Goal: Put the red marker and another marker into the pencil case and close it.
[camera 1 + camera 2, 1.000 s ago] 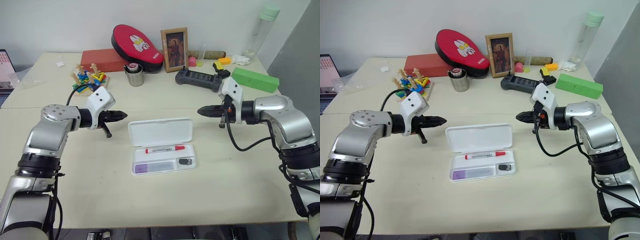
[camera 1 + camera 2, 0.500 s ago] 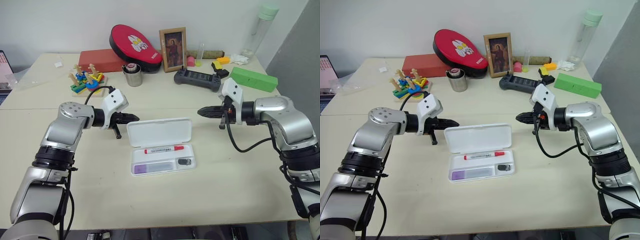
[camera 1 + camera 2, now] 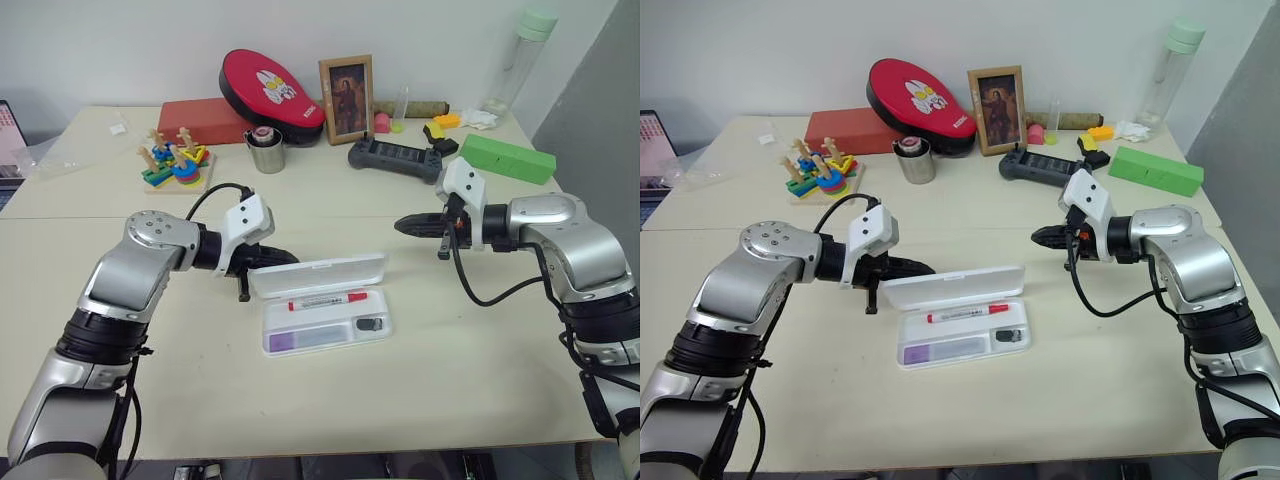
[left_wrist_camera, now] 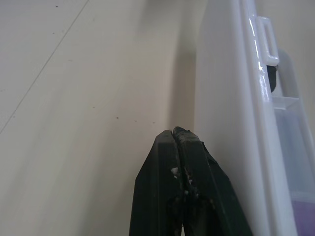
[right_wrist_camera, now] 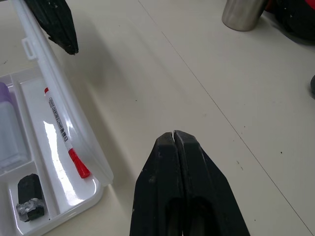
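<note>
Left gripper, fingers together, nudged behind the case lid; right gripper hovered closed. Light, stiff, slippery plastic: best pushed at the lid's edge.

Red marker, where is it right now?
The red marker lies in the open pencil case at table centre, in the back compartment under the half-raised lid, behind the purple marker.

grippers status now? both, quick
Left gripper: shut, holding nothing, tips against the raised lid of the pencil case.
Right gripper: shut, holding nothing, in the air clear of the case.
</note>
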